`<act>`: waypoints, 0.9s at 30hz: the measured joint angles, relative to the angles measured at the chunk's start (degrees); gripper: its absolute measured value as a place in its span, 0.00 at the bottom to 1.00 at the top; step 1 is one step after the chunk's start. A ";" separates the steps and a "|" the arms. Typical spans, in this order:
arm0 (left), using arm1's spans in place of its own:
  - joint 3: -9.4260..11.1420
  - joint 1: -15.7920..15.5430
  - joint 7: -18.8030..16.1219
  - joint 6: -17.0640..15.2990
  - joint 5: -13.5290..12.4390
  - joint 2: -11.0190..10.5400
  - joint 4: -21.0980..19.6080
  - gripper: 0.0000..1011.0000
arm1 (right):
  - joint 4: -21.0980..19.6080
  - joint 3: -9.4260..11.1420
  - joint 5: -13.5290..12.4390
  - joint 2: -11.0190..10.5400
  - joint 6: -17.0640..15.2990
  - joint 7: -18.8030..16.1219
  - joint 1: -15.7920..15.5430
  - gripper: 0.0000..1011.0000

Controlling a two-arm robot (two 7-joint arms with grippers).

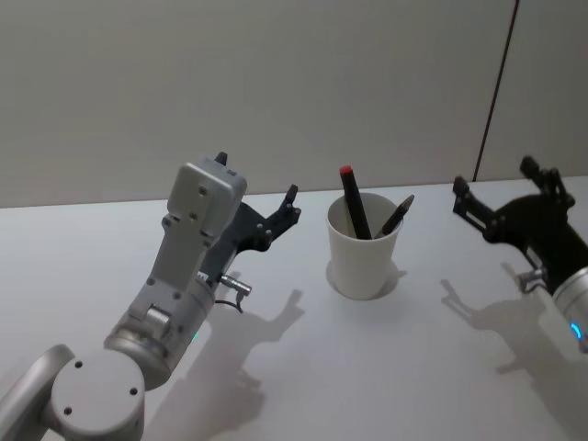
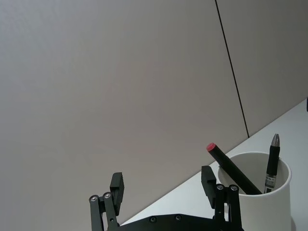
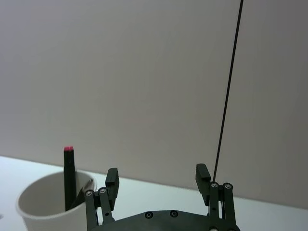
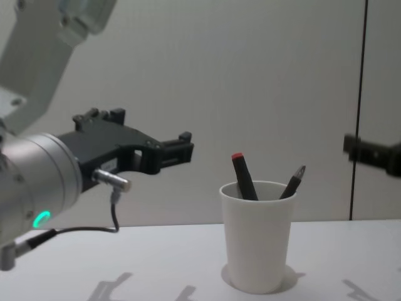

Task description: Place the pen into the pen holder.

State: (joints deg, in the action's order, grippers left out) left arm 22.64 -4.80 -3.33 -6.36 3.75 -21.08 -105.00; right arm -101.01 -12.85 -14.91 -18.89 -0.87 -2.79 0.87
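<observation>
Now both pens in pen holder (image 1: 365, 260), left gripper (image 1: 276, 216) & right gripper (image 1: 501, 197) spread empty alongside.

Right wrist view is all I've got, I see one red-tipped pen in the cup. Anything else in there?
Observer: Yes, a second pen with a silver tip leans toward the right side of the pen holder, beside the red-capped pen.
Operator: Where's the left gripper?
Observer: The left gripper hangs above the table to the left of the pen holder, open and empty.
Operator: And is my gripper touching the cup?
Observer: No, the right gripper is off to its right, apart from it, open and empty.
</observation>
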 joint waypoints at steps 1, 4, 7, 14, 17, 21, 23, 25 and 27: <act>0.18 -0.42 0.19 0.27 0.38 -0.04 0.56 0.99 | -0.08 -0.02 -0.44 -0.14 -0.33 -0.30 -0.48 0.99; 0.85 -2.17 0.96 1.40 1.86 -0.22 2.91 0.99 | -0.15 -0.07 -1.01 -0.31 -0.73 -0.66 -1.10 0.99; 1.32 -3.41 1.53 2.17 3.02 -0.34 4.61 0.99 | -0.23 -0.10 -1.40 -0.43 -1.01 -0.92 -1.53 0.99; 2.80 -7.17 3.24 4.51 6.30 -0.69 9.68 0.99 | -0.26 -0.10 -1.56 -0.47 -1.12 -1.03 -1.70 0.99; 3.10 -7.93 3.58 5.00 6.98 -0.77 10.71 0.99 | -0.26 -0.10 -1.56 -0.46 -1.12 -1.04 -1.71 0.99; 3.38 -8.65 3.93 5.50 7.64 -0.83 11.67 0.99 | -0.26 -0.09 -1.56 -0.45 -1.12 -1.05 -1.71 0.99; 3.42 -8.75 3.98 5.58 7.73 -0.84 11.80 0.99 | -0.26 -0.08 -1.56 -0.45 -1.12 -1.04 -1.71 0.99; 3.43 -8.77 3.99 5.59 7.74 -0.84 11.82 0.99 | -0.26 -0.08 -1.56 -0.44 -1.12 -1.04 -1.71 0.99; 3.43 -8.77 3.99 5.59 7.74 -0.84 11.83 0.99 | -0.26 -0.08 -1.56 -0.45 -1.11 -1.05 -1.71 0.99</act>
State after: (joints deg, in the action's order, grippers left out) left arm 26.07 -13.57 0.67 -0.77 11.49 -21.92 -93.17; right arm -101.27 -12.94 -16.47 -19.33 -1.98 -3.83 -0.84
